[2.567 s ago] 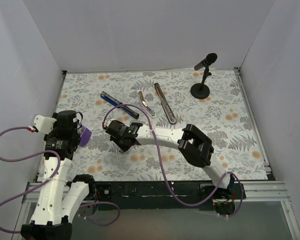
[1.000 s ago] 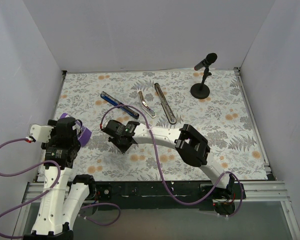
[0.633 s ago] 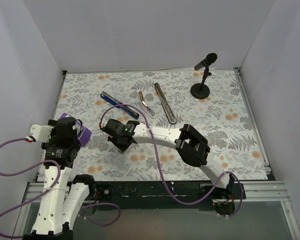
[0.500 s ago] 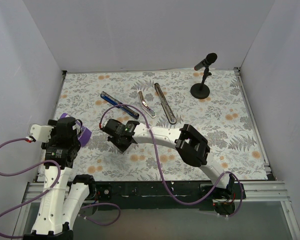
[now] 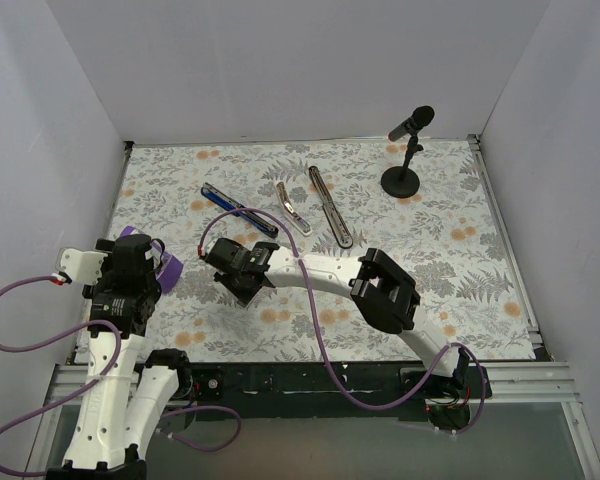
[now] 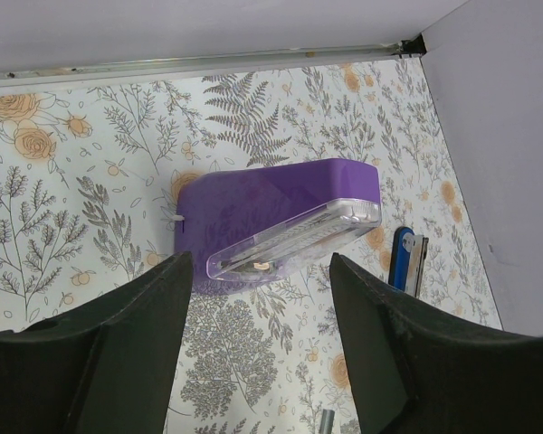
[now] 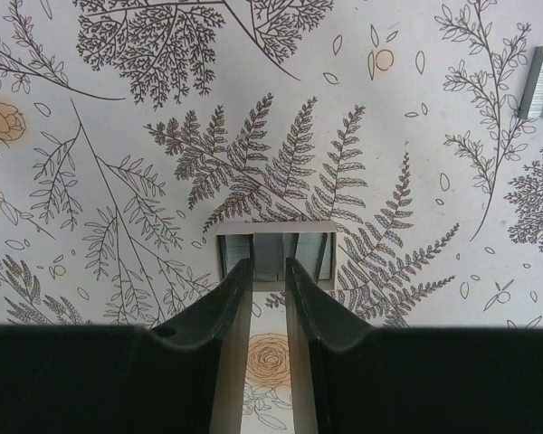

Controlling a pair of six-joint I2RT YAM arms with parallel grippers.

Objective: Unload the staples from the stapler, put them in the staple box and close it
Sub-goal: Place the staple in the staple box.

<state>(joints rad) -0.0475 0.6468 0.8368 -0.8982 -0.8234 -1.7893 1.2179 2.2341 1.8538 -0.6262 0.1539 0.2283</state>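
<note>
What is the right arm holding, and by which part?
Cannot tell. The jaws of the right gripper stand almost shut at the middle of the near side of a small open box with grey staple strips in it.

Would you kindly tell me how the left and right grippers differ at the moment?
The left gripper stands wide open; the right gripper is nearly closed. The left hangs above a purple block, not touching it; the right's tips are at the near edge of a small open box of staple strips, grip unclear. Both point down at the floral table.
</note>
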